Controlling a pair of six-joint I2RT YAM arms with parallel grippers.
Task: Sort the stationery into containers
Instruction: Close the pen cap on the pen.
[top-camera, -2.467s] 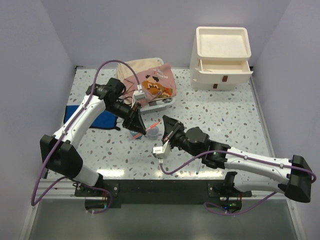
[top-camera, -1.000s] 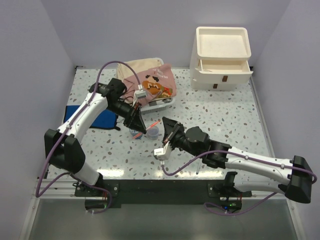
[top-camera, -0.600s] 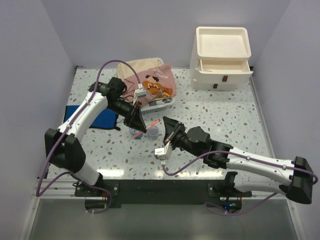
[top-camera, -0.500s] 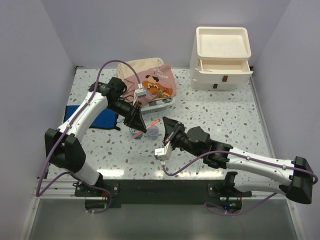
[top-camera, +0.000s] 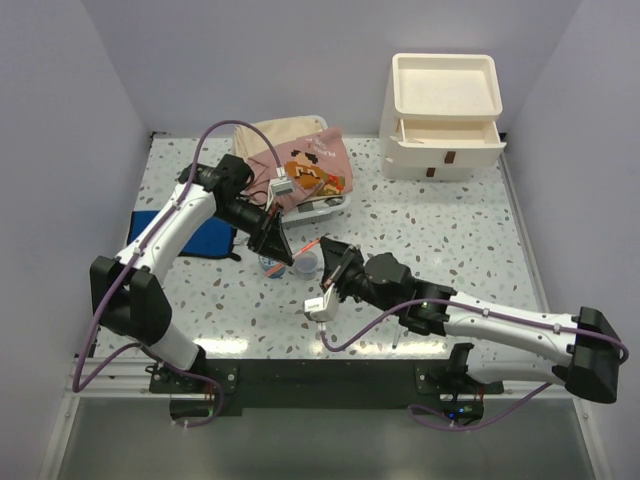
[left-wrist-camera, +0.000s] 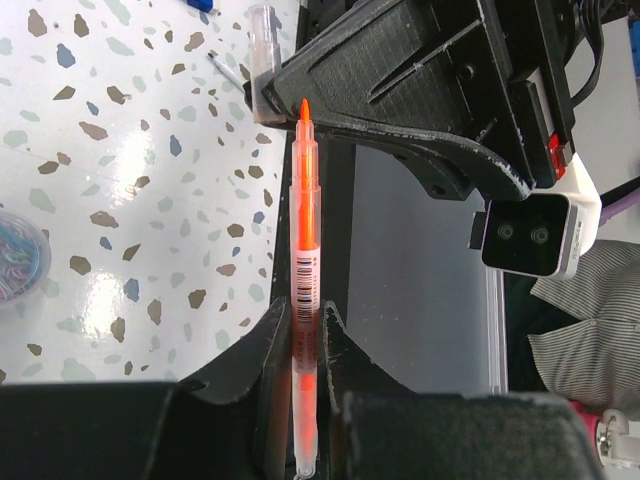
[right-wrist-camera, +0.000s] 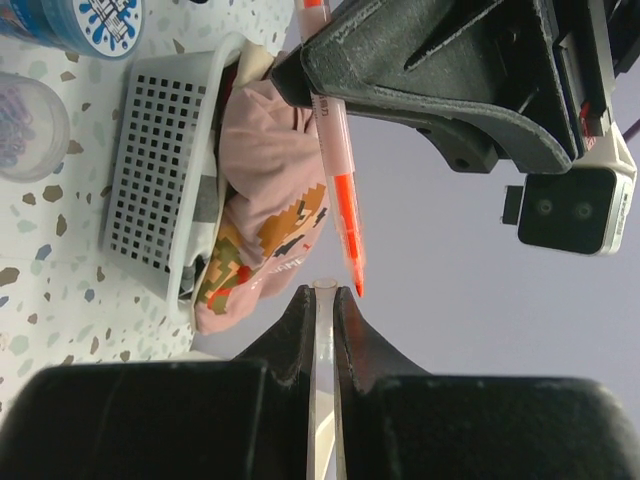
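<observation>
1 change: clear cap (right-wrist-camera: 322, 312) nearer orange pen (left-wrist-camera: 305, 230) tip.

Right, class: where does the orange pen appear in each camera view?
Top external: the orange pen lies just left of centre.
Left wrist: upright mid-frame, clamped in the left pincer.
Right wrist: upper centre, tip pointing down.
Shared landmark: the clear cup of paper clips.
</observation>
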